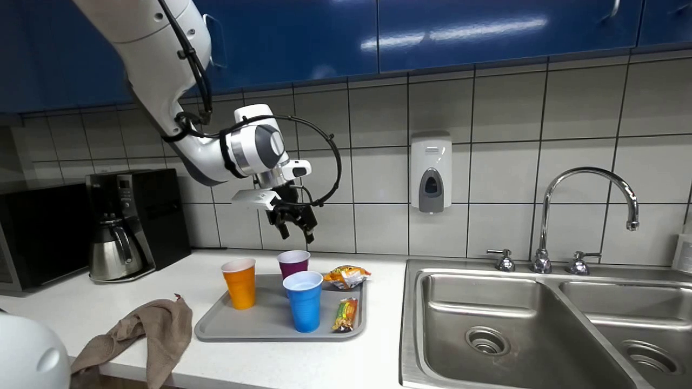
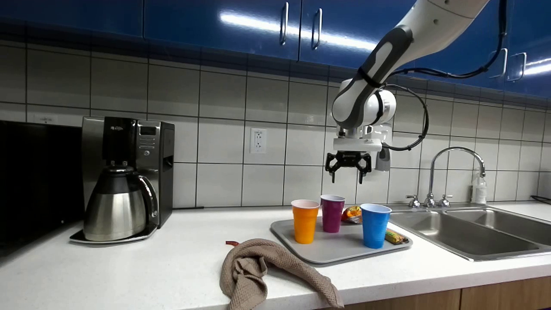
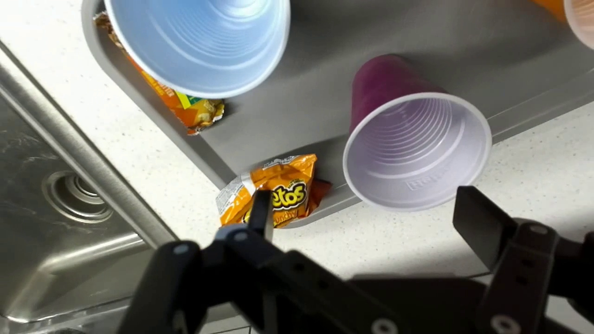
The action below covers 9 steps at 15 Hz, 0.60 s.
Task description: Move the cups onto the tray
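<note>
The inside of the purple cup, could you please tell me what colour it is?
The purple cup is pale lilac-white inside, seen best in the wrist view.

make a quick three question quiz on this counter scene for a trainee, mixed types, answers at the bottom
1. Multiple choice. How many cups stand on the tray?
A) two
B) three
C) four

2. True or false: the gripper is open and holds nothing.

3. Fill the gap: of the cups, the one nearest the sink is the ..... one.

Key:
1. B: the orange cup, the purple cup and the blue cup.
2. True.
3. Blue.
</note>
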Each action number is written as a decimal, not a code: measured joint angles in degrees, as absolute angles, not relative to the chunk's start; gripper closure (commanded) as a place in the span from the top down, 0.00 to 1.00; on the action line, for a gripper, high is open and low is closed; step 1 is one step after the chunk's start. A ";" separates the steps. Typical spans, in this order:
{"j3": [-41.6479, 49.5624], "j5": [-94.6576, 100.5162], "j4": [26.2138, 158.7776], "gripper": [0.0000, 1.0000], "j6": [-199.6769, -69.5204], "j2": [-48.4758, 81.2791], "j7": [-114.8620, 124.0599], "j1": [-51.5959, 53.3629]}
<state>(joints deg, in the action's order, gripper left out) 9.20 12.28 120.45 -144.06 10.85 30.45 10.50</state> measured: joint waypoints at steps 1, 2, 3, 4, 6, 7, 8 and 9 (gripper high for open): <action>8.81 12.62 121.42 1.00 -143.97 10.17 30.31 10.50; 8.34 13.10 122.38 1.00 -143.96 9.55 30.18 10.50; 7.79 13.55 123.38 1.00 -143.96 8.89 30.08 10.50; 7.21 13.80 124.33 1.00 -143.96 8.15 29.97 10.50; 6.20 14.08 126.17 1.00 -143.96 6.32 29.58 10.50; 5.82 14.27 127.06 1.00 -143.96 5.28 29.45 10.49; 5.55 14.50 127.91 1.00 -143.95 4.24 29.31 10.47; 5.28 14.73 128.72 1.00 -143.86 3.18 29.18 10.35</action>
<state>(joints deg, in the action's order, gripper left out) 5.28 14.73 128.72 -143.86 3.18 29.18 10.35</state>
